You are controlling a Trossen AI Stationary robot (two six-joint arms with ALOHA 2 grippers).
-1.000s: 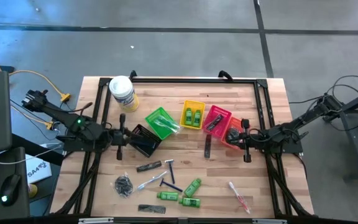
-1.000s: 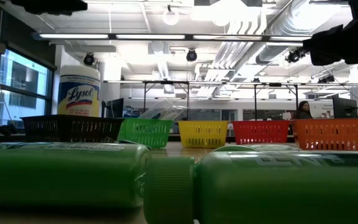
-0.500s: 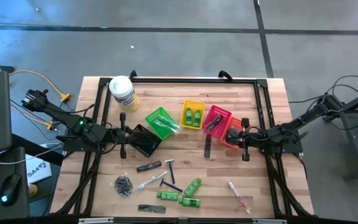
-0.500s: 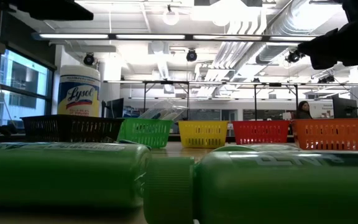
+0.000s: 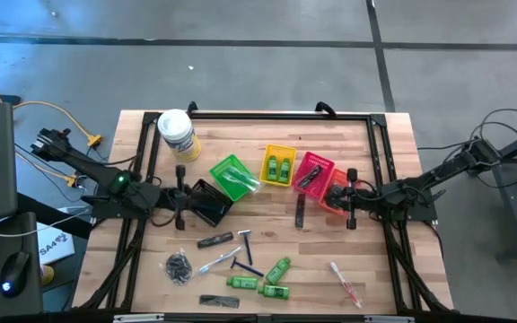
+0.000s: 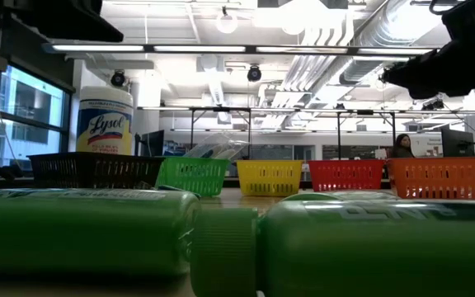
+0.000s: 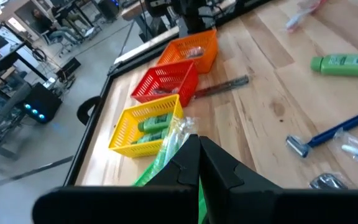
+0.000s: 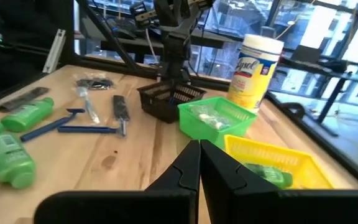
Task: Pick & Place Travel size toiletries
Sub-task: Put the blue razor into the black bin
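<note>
In the low view, two green bottles (image 6: 81, 231) lie so close that they blur and hide most of the surface behind them. The orange basket (image 5: 335, 199) sits partly under the right tool (image 5: 350, 218) in the high view, its contents too small to tell.

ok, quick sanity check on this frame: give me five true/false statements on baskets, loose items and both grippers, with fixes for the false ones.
1. The yellow basket holds two green bottles. True.
2. The wipes tub lies on its side in the middle of the table. False: it stands upright at a far corner, on the left arm's side.
3. The left gripper is shut, beside the black basket. True.
4. The right gripper carries a razor. False: it is shut and empty, by the orange basket.
5. Three green bottles lie loose on the wood near the front edge. True.
</note>
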